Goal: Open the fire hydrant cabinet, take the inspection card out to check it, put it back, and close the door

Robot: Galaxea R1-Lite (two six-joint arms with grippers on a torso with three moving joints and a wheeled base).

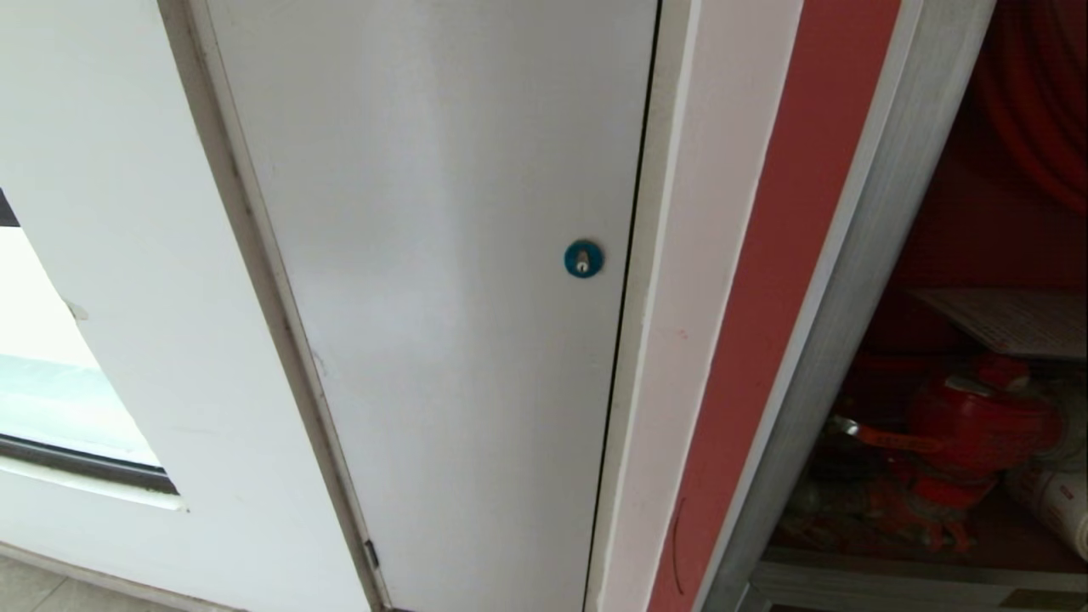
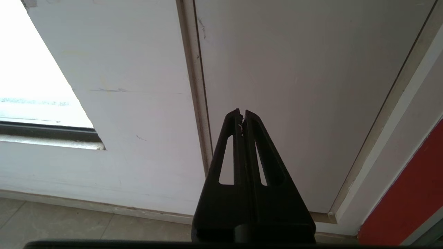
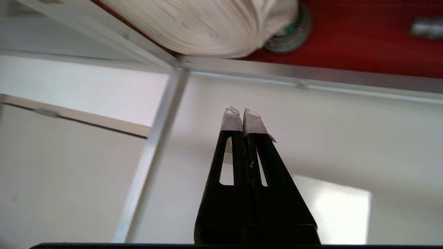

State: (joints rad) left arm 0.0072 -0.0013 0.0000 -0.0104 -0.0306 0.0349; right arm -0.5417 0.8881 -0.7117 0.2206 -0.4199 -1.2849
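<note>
Fire hydrant cabinet point(image 1: 960, 246) at the right edge of the head view, red interior exposed, so apparently open already. Door itself not identifiable in any view; risks swinging back into the working arm unnoticed, or getting struck on the approach.

Grey-white panel point(image 1: 442, 297) filling the middle of the head view; not the target, yet close enough beside the cabinet to draw a mistaken reach.

Brushed silver frame point(image 1: 850, 340) between panel and interior. Right gripper point(image 3: 243, 114) near a corner of that frame in its wrist view, pointing toward it; risks clipping the metal edge if driven in at a slant.

White rolled hose point(image 3: 207, 24) just behind that frame corner; could catch on a passing finger and get dragged.

Red valve point(image 1: 977, 425) low in the cabinet, below the card; a knock there seems likely from too low a reach.

Inspection card point(image 1: 1016, 321) lying flat inside the cabinet above the valve, only partly in view. Thin sheet; probably creases, slides back or drops behind the valve under a poor pinch.

Right fingers point(image 3: 231, 121) pressed together, taped tips, holding nothing; would shove the card instead of taking it unless spread first.

Left gripper point(image 2: 241, 113) parked low before the panel, fingers together, empty.
</note>
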